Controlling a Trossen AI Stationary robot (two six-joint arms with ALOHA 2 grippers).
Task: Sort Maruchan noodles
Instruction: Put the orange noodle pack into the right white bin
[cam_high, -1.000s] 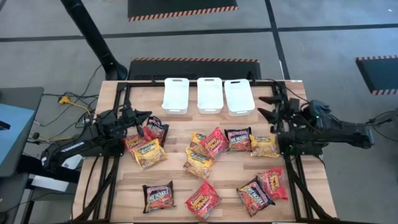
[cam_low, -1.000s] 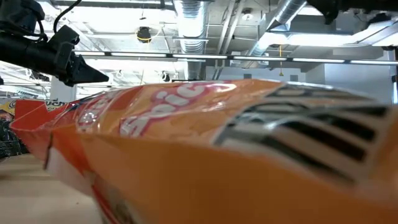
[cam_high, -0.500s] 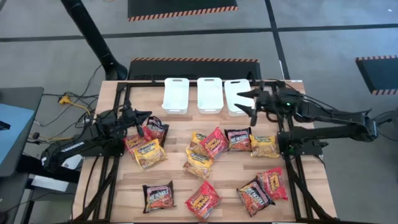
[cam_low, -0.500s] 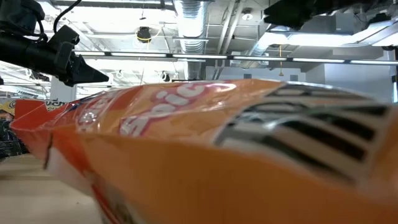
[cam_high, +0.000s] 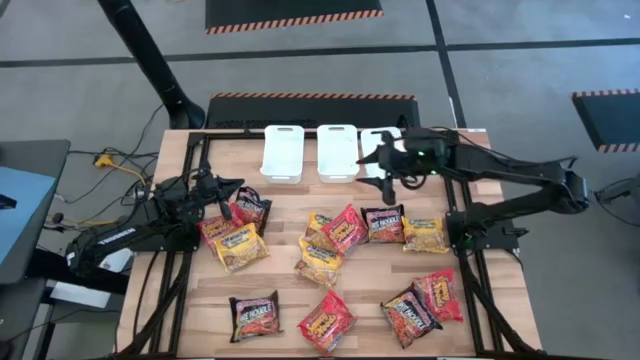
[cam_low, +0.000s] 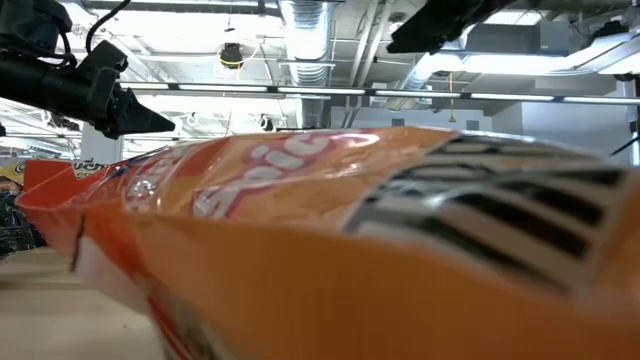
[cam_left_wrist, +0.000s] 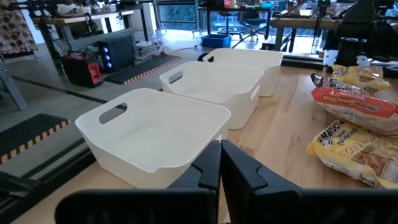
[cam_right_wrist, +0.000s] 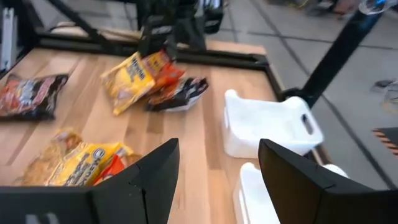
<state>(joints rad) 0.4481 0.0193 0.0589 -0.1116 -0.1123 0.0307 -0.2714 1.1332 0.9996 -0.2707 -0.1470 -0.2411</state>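
1. Table of pale wood carried three white bins in a row along its far edge.
2. Maruchan noodles lay flat and scattered across the middle and near side, tilted every way.
3. Right gripper hung above the rightmost bin, jaws wide apart.
4. Left gripper sat at the table's left, jaws together.
5. Only the low view showed one orange packet close up.
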